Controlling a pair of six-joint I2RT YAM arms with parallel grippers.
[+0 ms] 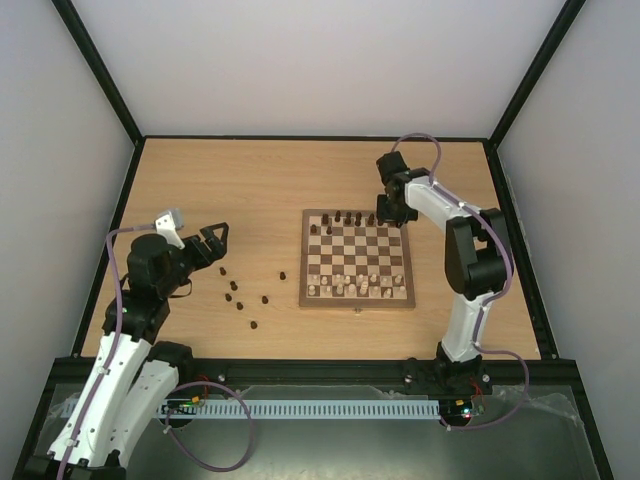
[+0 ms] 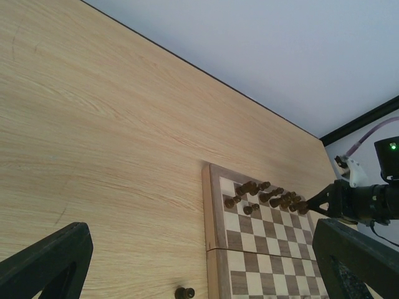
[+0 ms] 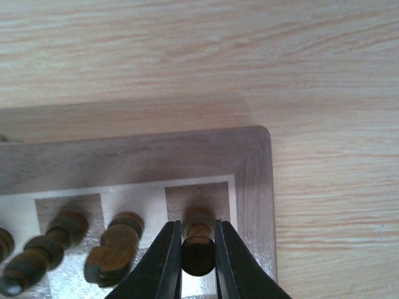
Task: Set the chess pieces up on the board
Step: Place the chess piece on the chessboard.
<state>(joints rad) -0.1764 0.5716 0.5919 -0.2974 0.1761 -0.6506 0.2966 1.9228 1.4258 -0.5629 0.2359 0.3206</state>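
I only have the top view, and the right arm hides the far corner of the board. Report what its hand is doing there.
Observer: The right hand is shut on a dark piece over the dark corner square of the board.
Operator: Check the next square.
Observer: A second dark piece stands there, close beside one finger.
Operator: Now the left hand.
Observer: The left hand is open, with nothing between its fingers.

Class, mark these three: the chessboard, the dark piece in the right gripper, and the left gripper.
board (image 1: pixel 304 262), top view, its left wooden border.
held dark piece (image 3: pixel 198 249), right wrist view, its rounded top.
left gripper (image 1: pixel 217 246), top view, midway between its open fingertips.
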